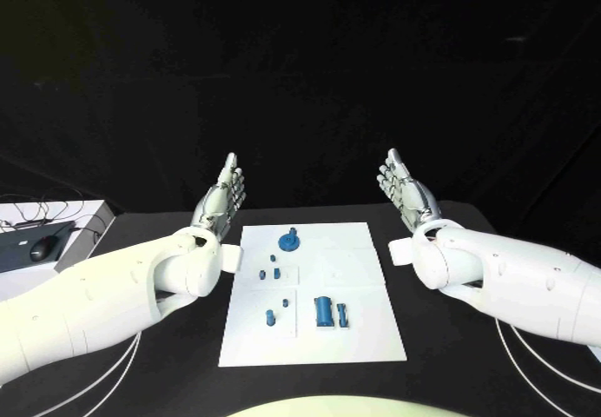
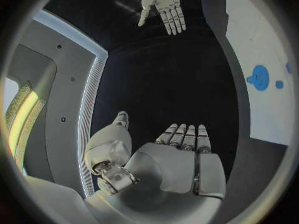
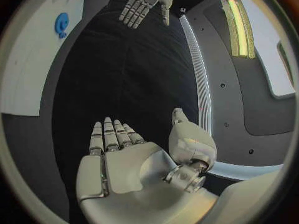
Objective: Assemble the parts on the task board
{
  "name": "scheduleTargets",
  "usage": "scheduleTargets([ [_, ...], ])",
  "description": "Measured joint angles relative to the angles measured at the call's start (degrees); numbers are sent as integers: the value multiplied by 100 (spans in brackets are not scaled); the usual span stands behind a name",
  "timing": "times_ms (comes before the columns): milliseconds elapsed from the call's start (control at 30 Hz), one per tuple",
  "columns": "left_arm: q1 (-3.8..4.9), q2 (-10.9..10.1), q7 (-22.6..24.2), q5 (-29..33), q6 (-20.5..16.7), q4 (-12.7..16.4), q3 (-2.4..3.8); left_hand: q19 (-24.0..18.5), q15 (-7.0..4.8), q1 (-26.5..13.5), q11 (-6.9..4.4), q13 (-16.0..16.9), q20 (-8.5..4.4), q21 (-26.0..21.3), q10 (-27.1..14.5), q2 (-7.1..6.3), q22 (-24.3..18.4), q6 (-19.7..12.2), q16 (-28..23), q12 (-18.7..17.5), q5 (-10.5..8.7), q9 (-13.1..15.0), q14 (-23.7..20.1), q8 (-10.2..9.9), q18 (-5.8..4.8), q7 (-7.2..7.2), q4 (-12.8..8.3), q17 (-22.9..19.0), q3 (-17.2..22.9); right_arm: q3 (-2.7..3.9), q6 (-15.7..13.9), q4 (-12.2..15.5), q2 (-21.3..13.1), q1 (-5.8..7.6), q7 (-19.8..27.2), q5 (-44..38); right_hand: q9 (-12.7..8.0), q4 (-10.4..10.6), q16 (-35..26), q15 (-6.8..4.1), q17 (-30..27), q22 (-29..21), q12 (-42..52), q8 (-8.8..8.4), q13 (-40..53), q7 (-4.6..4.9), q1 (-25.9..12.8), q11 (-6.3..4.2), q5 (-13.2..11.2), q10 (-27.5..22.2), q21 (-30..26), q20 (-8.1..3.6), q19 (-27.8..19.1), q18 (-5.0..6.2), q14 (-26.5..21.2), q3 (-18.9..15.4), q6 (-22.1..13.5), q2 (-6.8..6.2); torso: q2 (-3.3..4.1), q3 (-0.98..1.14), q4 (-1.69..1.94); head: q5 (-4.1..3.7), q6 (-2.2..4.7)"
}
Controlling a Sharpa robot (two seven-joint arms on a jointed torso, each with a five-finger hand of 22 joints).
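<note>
**Both hands up and empty, parts spread over the board**

Head view first: we see the task board (image 1: 313, 347) lying flat in the middle of the black table (image 1: 451, 365), with the small blue parts on it. There's a round disc part (image 1: 289, 241) near the far end, a few tiny pegs (image 1: 269, 273) around the middle, and a bigger blue cylinder (image 1: 323, 310) toward the near end with a thin pin (image 1: 342, 314) just beside it. The left hand (image 1: 221, 201) and right hand (image 1: 406, 195) are raised on either side of the board's far end, fingers straight, holding nothing.

Left wrist view: the left hand's flat palm (image 2: 177, 159) is bare, and the disc part (image 2: 259, 77) sits on the board off to the side. The right hand (image 2: 163, 6) hangs across from it, fingers spread.

Right wrist view: same story, flat empty palm (image 3: 124, 159), disc part (image 3: 62, 24) on the board.

Handling-wise, we'd guess these are light, stiff, smooth plastic bits, so probably slippery. Pinch the cylinder across its sides. Can't tell from here whether any pegs are already seated.
</note>
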Motion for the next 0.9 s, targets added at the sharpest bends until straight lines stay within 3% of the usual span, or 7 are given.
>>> scheduleTargets([
  [33,66,12,31,46,-118,93,-65,-56,-9,-264,-10,-4,-15,-22,-71,0,-5,-62,0,0,0,-4,-61,0,-71,-5,0,-3,0,26,-89,158,-29,0,16,65,-3,8,0,-9,-6,-9,0,0,-4,-10,-240,-10,0,-128,0,-10,-67,-1,-174,-8,-73,-3,16,-3,6,-10,77],
  [67,144,24,73,111,-270,204,-141,-90,-22,-430,-17,-6,-34,-25,-114,0,-9,-104,0,0,0,-5,-92,0,-73,-8,0,-5,0,51,-203,332,-57,1,36,149,-5,17,0,-16,-9,-14,0,0,-6,-18,-382,-19,0,-200,0,-14,-106,-1,-277,1,-115,-5,37,-10,13,-19,181],
  [200,313,40,206,304,-725,457,-325,-190,-43,-928,-22,-11,-73,-26,-218,0,-15,-205,0,0,0,-9,-177,0,-73,-23,15,-10,-15,115,-565,797,-145,0,103,419,-13,47,0,-27,-18,-27,-21,0,-11,-50,-802,-33,-32,-426,-21,-27,-212,-90,-583,-15,-235,-6,108,-32,34,-52,495],
  [300,381,46,289,420,-997,560,-394,-231,-41,-1141,-33,-14,-72,-26,-269,-2,-18,-243,0,0,-1,-14,-216,-25,-73,-45,15,-13,-15,144,-795,1007,-188,-1,150,590,-17,47,0,-35,-23,-34,-22,0,-11,-60,-974,-41,-32,-507,-21,-37,-262,-90,-714,-15,-271,-8,153,-43,46,-73,676],
  [400,401,49,346,499,-1167,592,-406,-298,-62,-1406,-52,-17,-89,-26,-347,-1,-22,-316,0,0,-21,-16,-296,-26,-73,-35,15,-16,-15,153,-951,1096,-204,-1,182,706,-21,79,0,-46,-28,-41,-21,-22,-15,-65,-1214,-52,-56,-637,-21,-48,-333,-90,-885,-15,-361,-15,190,-53,57,-88,800],
  [600,401,48,416,599,-1346,593,-407,-313,-62,-1426,-53,-19,-92,-26,-350,3,-24,-315,0,0,-21,-16,-296,-26,-72,-36,15,-19,-15,154,-1129,1113,-211,-3,222,848,-22,79,0,-46,-30,-44,-21,-22,-18,-65,-1236,-52,-57,-637,-21,-48,-333,-90,-884,-15,-361,-5,223,-63,65,-98,897],
  [900,401,48,454,658,-1444,593,-407,-313,-62,-1426,-53,-18,-92,-26,-350,3,-24,-315,0,0,-21,-16,-296,-26,-72,-36,15,-18,-15,154,-1221,1114,-211,-2,245,928,-22,78,0,-46,-30,-43,-21,-22,-18,-65,-1236,-52,-57,-637,-21,-48,-333,-90,-884,-15,-362,-5,232,-66,68,-99,906],
])
